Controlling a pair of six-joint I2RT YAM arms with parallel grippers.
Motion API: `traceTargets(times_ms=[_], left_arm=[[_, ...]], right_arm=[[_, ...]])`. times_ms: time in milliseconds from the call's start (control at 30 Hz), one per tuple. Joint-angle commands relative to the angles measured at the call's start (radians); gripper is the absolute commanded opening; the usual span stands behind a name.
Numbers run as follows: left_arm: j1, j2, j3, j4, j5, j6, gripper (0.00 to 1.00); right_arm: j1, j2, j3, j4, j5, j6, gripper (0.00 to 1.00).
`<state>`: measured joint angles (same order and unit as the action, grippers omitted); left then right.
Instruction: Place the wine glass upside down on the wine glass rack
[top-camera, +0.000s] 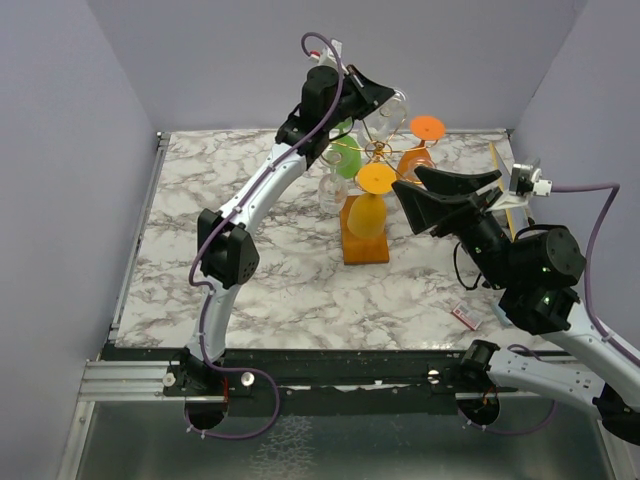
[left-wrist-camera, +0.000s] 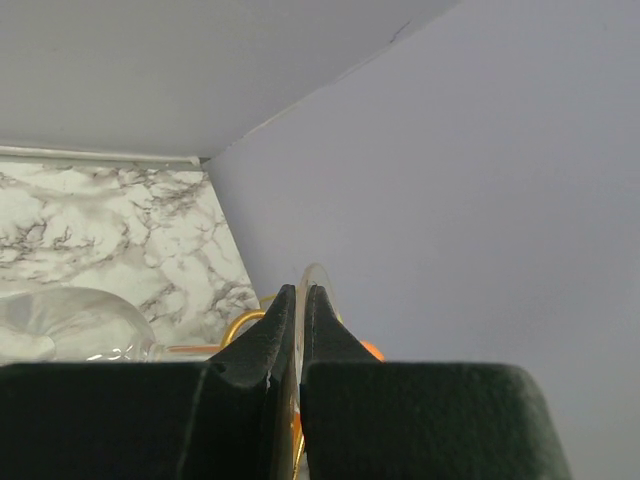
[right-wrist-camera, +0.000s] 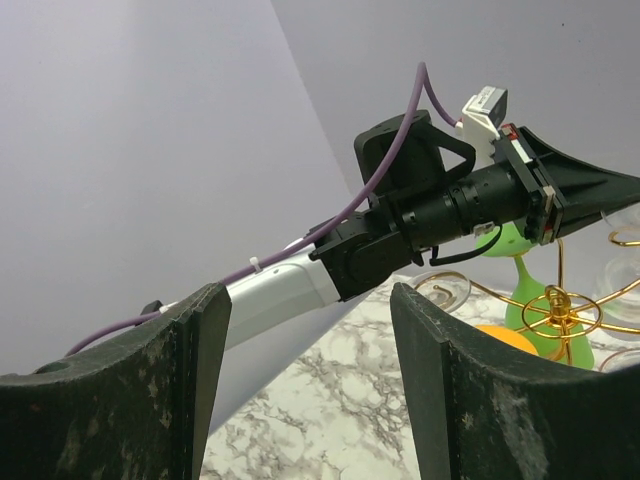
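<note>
Black right gripper (top-camera: 405, 180) sits nearest, high over the right half of the marble-patterned table (top-camera: 260, 270). Its jaws are spread wide with nothing between them. In its own wrist view the right gripper (right-wrist-camera: 308, 300) points at the left arm and at the wine glass rack (right-wrist-camera: 553, 305), well apart from both. A small red-and-white item (top-camera: 465, 316) lies on the table close to this arm.

Further in, the rack's wooden base (top-camera: 365, 248) stands near the table's middle with bare marble on all sides. The widest open floor is to the left and front. The wine glass rack (top-camera: 378, 150) rises from it, its gold arms already carrying inverted glasses: an orange glass (top-camera: 368, 215), a green glass (top-camera: 347, 155) and a clear glass (top-camera: 333, 185).

Farthest, the left gripper (top-camera: 390, 100) is raised above the rack's far side, close to the back wall. The wine glass (top-camera: 397, 103) is at its tips, above the gold arms.

The left wrist view adds what the overhead view does not. The left gripper (left-wrist-camera: 301, 300) has its jaws almost together, pinching a thin clear edge of the wine glass (left-wrist-camera: 70, 320). The bowl lies out to the left of the fingers, and a gold loop of the rack (left-wrist-camera: 243, 325) sits just below. Whether glass and wire touch cannot be told.
</note>
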<state>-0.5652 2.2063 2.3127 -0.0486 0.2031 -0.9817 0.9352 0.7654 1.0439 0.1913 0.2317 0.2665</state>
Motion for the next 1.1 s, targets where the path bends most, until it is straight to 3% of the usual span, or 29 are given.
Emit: traceTargets(times_ms=[0,333,800,1067], left_arm=[[0.008,-0.082,-0.015,-0.023,-0.040,0.018,0.00],[0.009,-0.074,0.054,-0.169,-0.083,0.041,0.00],[0.008,-0.125,0.038,-0.208,-0.174,0.090,0.36],[0.008,-0.153,0.028,-0.195,-0.196,0.120,0.47]], right_arm=[[0.007,0.005,-0.008,0.014,0.015,0.012,0.70],[0.006,0.009,-0.012,0.024,0.018,0.013,0.70],[0.006,0.017,-0.010,0.029,0.017,0.014,0.70],[0.005,0.014,-0.010,0.031,0.025,0.011,0.69]])
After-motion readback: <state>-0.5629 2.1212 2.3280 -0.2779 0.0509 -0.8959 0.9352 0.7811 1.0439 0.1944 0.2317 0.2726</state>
